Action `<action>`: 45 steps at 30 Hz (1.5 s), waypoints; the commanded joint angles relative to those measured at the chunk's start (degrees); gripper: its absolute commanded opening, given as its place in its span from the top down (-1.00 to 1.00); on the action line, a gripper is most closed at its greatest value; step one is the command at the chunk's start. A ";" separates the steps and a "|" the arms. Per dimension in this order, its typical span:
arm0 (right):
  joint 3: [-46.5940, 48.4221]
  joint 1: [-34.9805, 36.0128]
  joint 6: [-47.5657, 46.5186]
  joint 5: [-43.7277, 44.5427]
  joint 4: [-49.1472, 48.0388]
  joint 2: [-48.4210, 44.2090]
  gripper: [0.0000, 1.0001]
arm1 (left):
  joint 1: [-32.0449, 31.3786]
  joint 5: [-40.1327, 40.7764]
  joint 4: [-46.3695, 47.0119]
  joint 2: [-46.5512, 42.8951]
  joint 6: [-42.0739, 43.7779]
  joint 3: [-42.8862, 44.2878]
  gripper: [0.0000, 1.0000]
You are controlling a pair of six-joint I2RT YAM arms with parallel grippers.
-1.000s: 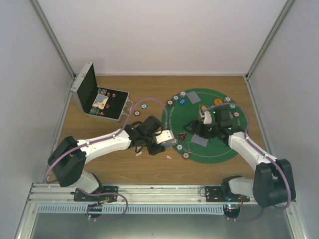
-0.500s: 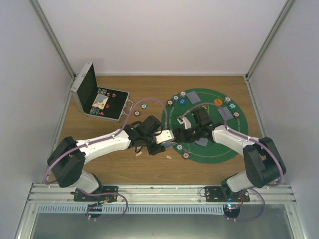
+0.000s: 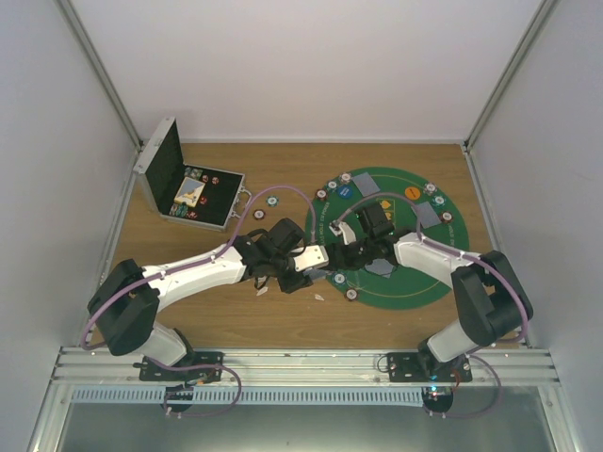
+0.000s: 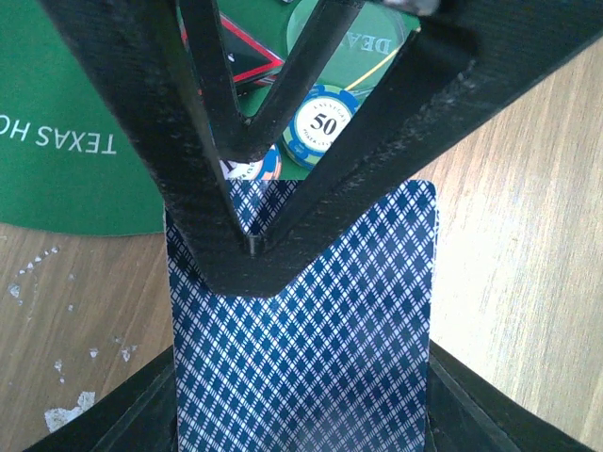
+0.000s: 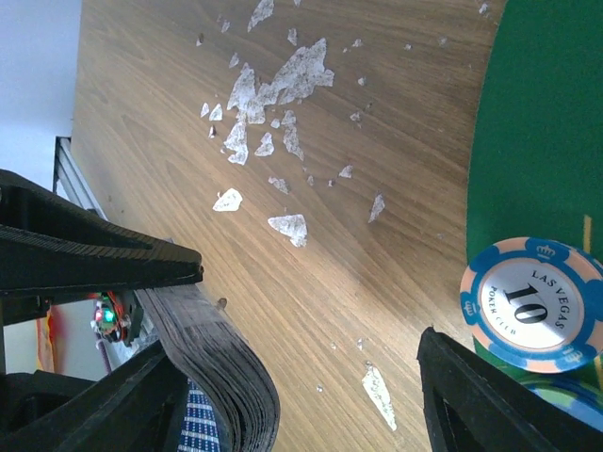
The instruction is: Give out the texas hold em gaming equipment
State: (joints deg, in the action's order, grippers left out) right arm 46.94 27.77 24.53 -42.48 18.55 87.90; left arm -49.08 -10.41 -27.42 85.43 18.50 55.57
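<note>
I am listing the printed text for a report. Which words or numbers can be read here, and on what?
"50": blue-edged chip.
"TEXAS HO", cut off: green mat.
"DEA", cut off: round button.
"LAS VEGAS", "POKER CLUB", "10": blue-and-pink chip.
Patterned card: no text.
Overhead view's mat lettering: too small.

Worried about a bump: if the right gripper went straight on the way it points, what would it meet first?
Probably the deck of playing cards in the left gripper; depth is unclear.
</note>
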 commanded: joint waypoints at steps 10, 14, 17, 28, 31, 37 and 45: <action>0.51 0.53 -3.31 2.22 2.63 -0.46 -0.39 | 0.04 -0.58 2.72 -1.75 -0.13 -0.16 -0.14; 1.02 0.50 -3.98 3.24 3.84 -0.03 -0.31 | 0.01 -0.49 2.74 -1.76 -0.11 -0.22 -0.14; 1.12 0.34 -4.77 5.17 5.17 -0.28 -0.23 | 0.01 -0.39 2.65 -1.78 -0.13 -0.20 -0.14; 0.54 -2.73 -6.12 5.80 6.65 -2.25 -0.08 | 0.04 -0.28 2.69 -1.86 -0.04 -0.21 -0.14; 0.45 -2.98 -6.47 3.88 6.48 -2.44 -0.08 | 0.03 -0.33 2.72 -1.71 -0.04 -0.20 -0.14; 0.05 -2.92 -5.80 -3.67 4.53 -3.25 0.07 | 0.04 -0.14 2.68 -1.75 -0.11 -0.21 -0.14; -0.04 -3.32 -5.35 -4.44 5.47 -4.98 0.65 | 0.04 -0.22 2.67 -1.77 -0.13 -0.24 -0.14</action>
State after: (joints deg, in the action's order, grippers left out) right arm 47.24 25.26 19.18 -45.76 23.31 84.66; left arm -49.08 -10.04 -27.46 85.43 18.52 55.29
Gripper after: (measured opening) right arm 0.212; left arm 0.573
